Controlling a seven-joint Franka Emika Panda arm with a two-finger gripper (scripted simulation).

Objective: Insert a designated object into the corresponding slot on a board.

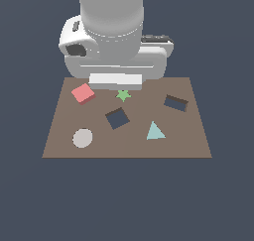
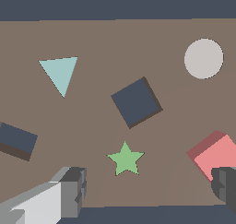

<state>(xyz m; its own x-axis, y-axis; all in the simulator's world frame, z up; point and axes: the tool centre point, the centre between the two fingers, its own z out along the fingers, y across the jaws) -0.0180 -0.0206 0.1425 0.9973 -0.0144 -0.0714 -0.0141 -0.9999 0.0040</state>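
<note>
The salmon-red square block lies flat on the brown board, near its far corner on the exterior view's left. The dark navy square slot, tilted like a diamond, is cut into the board's middle and is empty. My gripper hangs over the board's far edge, just right of the block; its fingertips are hidden there. In the wrist view my gripper is open, with nothing between its widely spread fingers. One finger overlaps the block at its corner. The slot shows fully.
A green star lies right below the gripper. A teal triangle, a pale grey disc and a narrower dark rectangular cut-out are also on the board. The arm's bulky white body fills the space above the far edge.
</note>
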